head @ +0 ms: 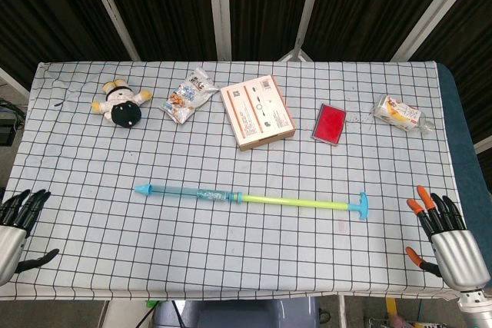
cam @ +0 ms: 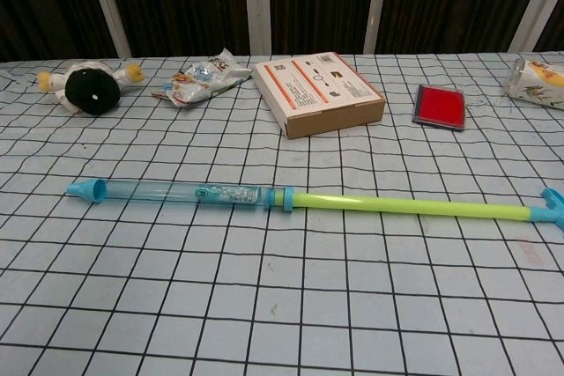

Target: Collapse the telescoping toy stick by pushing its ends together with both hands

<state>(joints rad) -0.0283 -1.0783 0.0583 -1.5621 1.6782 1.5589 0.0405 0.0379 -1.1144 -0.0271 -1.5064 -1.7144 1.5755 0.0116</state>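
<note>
Head view high above, facing down on the whole table (head: 77,266); chest view low, near, level across the same tabletop.

The telescoping toy stick (head: 250,200) lies fully extended on the checkered tablecloth (head: 231,259), its blue barrel to the left and its yellow-green rod ending in a blue T-handle on the right. Behind its middle sits a cardboard box (head: 257,111), with a snack packet (head: 188,95) and plush toy (head: 121,103) further left, a red case (head: 330,123) and wrapped packet (head: 400,114) further right. The left hand (head: 17,230) and right hand (head: 446,237) rest apart from the stick's ends, fingers spread, holding nothing.
</note>
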